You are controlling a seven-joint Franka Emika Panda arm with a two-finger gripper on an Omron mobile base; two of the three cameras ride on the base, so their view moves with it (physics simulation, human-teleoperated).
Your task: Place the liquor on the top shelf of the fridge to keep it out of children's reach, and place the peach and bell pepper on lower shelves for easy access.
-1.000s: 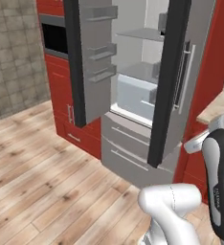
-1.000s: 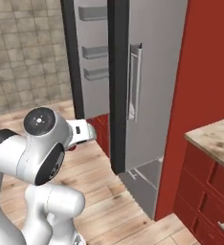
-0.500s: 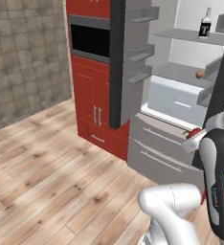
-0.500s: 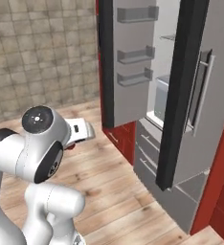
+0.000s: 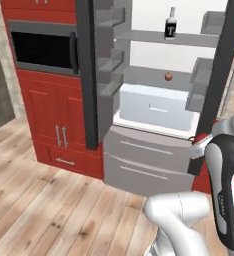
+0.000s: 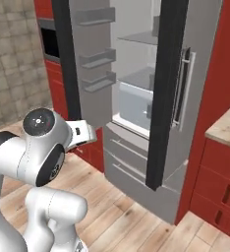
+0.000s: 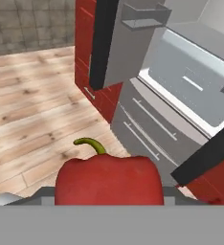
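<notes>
I am facing the fridge point(image 5: 139, 165), doors open, liquor point(image 5: 170, 23) standing on the top shelf point(image 5: 154, 36), peach point(image 5: 168, 76) sitting lower. My gripper point(image 7: 109, 203) is closing on the pepper point(image 7: 109, 179), carrying it: light, glossy, slippery; I am squeezing its broad shoulders gently.

Three views facing the open fridge point(image 5: 154, 105)

The left base view looks from behind the arm straight into the interior, near the shelves. The right base view looks from the other side, past the dark door edge. The hand view looks low and close, down at the drawers and wooden floor point(image 7: 32, 100); all share the fridge front.
</notes>
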